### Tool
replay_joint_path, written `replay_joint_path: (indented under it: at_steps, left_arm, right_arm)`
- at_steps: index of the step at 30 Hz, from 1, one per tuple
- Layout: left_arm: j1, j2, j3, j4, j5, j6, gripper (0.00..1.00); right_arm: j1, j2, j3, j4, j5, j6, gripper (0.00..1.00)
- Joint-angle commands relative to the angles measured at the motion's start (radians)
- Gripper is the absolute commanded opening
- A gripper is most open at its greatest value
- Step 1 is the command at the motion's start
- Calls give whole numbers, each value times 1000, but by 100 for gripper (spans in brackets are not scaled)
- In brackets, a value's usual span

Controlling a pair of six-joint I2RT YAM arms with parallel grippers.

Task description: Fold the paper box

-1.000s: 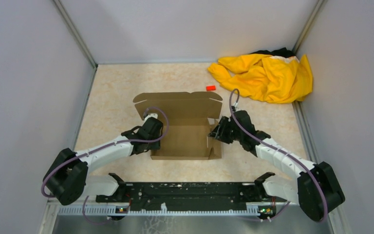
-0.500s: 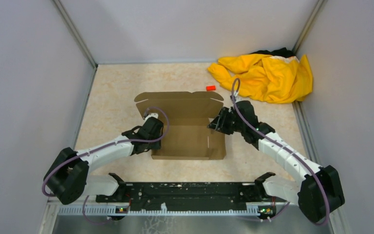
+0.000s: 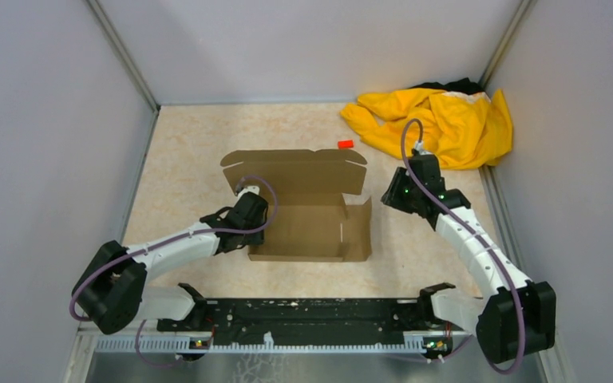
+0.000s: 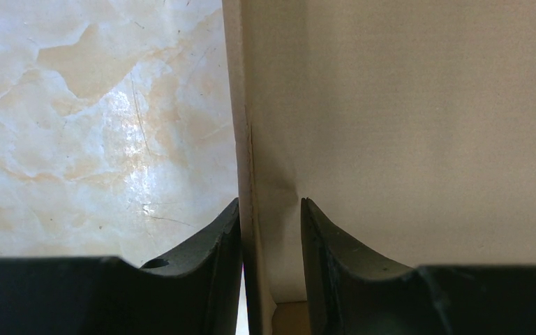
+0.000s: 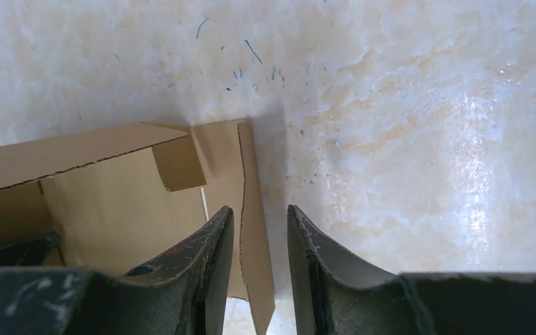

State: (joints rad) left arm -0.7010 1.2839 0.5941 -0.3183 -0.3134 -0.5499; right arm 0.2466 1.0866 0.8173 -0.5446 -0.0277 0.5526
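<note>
On marbled tabletop (image 3: 191, 167) | left gripper (image 4: 271, 209) parted around paper box (image 3: 307, 207) wall | right gripper (image 5: 259, 216) parted, empty

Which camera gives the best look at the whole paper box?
The top external view: it shows the entire paper box, lid flap raised, side panels open. The left wrist view shows only one wall edge between its fingers; the right wrist view shows just the right side panel and part of the interior.

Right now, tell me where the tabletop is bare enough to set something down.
Bare: the far left corner behind the paper box, and the strip right of it under the right pincer. Crowded: the far right corner, with the yellow cloth and red block.
</note>
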Motion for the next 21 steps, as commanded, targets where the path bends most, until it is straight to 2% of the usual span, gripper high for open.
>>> replay_joint_path:
  at_steps: [1,9,21]
  left_arm:
    - [-8,9,-8,26,14,-4,41]
    - [-9,18,-10,31,17,-5,40]
    - [-9,19,-14,34,13,-4,40]
  right_arm:
    - [2,10,-42,95,-17,-50,34]
    - [8,68,-89,235,-69,-75,36]
    - [113,191,-70,290,-18,-43,33]
